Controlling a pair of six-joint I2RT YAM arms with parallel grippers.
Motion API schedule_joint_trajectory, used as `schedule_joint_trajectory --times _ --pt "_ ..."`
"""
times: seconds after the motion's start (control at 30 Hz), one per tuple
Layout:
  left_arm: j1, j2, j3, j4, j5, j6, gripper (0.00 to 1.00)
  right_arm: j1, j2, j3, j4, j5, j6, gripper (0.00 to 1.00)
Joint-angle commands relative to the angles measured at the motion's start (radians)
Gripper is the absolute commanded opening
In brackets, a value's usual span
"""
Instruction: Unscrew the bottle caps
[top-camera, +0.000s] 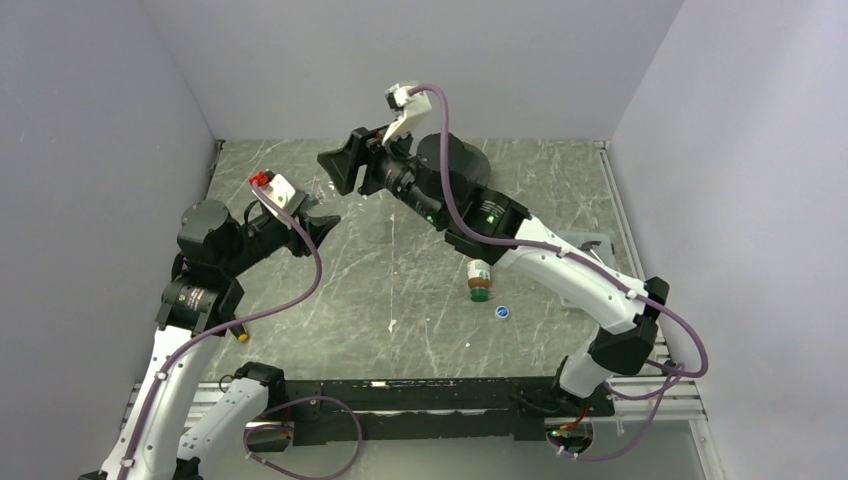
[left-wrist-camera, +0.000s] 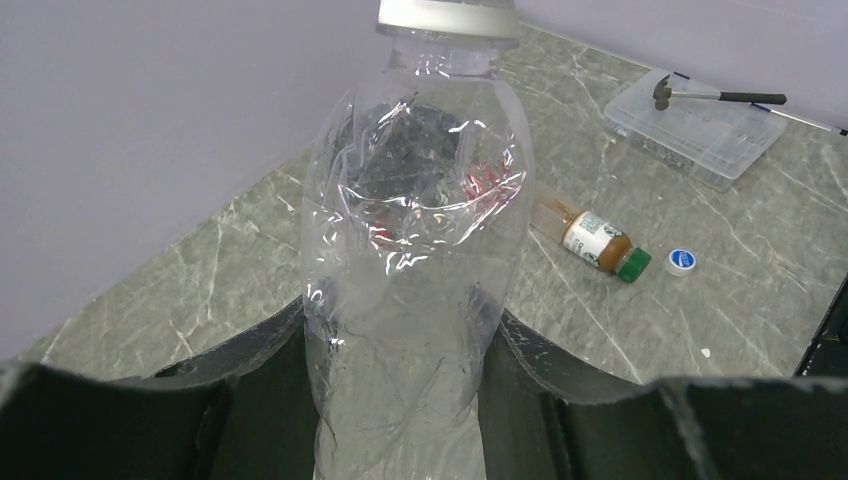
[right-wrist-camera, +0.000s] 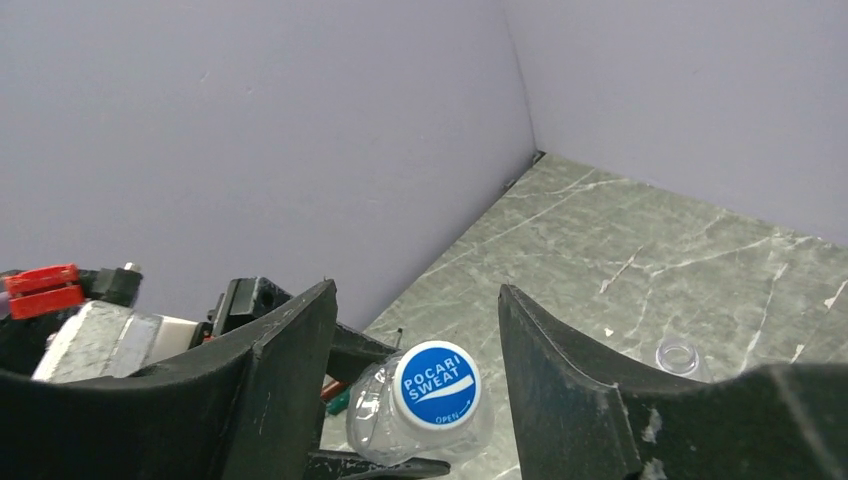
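clear plastic bottle (left-wrist-camera: 410, 230) is clamped in your left gripper (left-wrist-camera: 400, 335), fingers (left-wrist-camera: 250, 370) pinching its crumpled lower body. it fills the centre of the left wrist frame, neck toward the top edge. its blue pocari sweat cap (right-wrist-camera: 436, 385) is on, low centre in the right wrist frame. your right gripper (right-wrist-camera: 417, 320) has jaws apart, one finger each side of that cap, gap on both sides, not touching. amber bottle (left-wrist-camera: 590, 243) lies on its side on the grey marbled table (left-wrist-camera: 760, 280), right of centre, green cap (left-wrist-camera: 633, 264) on. loose blue cap (left-wrist-camera: 681, 261) just beside it. clear box (left-wrist-camera: 695, 130) upper right, hammer (left-wrist-camera: 715, 96) lying on it. open bottle neck (right-wrist-camera: 678, 355) lower right of the right wrist frame.
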Motion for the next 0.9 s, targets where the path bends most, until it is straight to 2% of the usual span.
schedule_joint_trajectory --times 0.0,0.3,0.7,0.87 --pt "-0.003 -0.006 0.028 0.060 0.000 -0.039 0.47 0.005 0.022 0.065 0.017 0.011 0.007 0.62" --pt "-0.003 -0.011 0.028 0.072 -0.012 -0.055 0.47 0.005 0.025 0.045 0.007 0.042 0.021 0.55" --pt "-0.003 0.004 0.048 0.077 -0.009 -0.121 0.48 0.003 0.038 0.055 0.022 -0.025 0.050 0.17" --pt "-0.003 0.012 0.069 0.089 0.096 -0.221 0.48 -0.018 0.016 0.058 0.056 -0.211 -0.018 0.01"
